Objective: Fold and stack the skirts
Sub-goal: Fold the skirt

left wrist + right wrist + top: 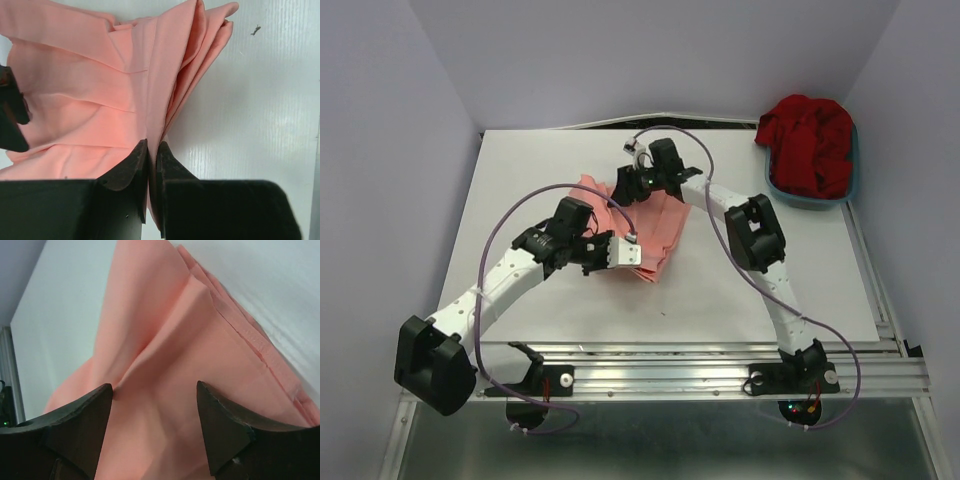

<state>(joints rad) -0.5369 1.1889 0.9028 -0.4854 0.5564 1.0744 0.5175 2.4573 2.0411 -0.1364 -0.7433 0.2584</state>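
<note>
Salmon-pink skirt (655, 225), bunched in pleated folds on the white table (570, 310), well left of the teal basin (810, 203), my left gripper (152, 147) pinched tight on one fold, my right gripper (155, 390) spread wide over the cloth, clasping nothing, deep red skirt (810, 140) heaped inside that basin
</note>
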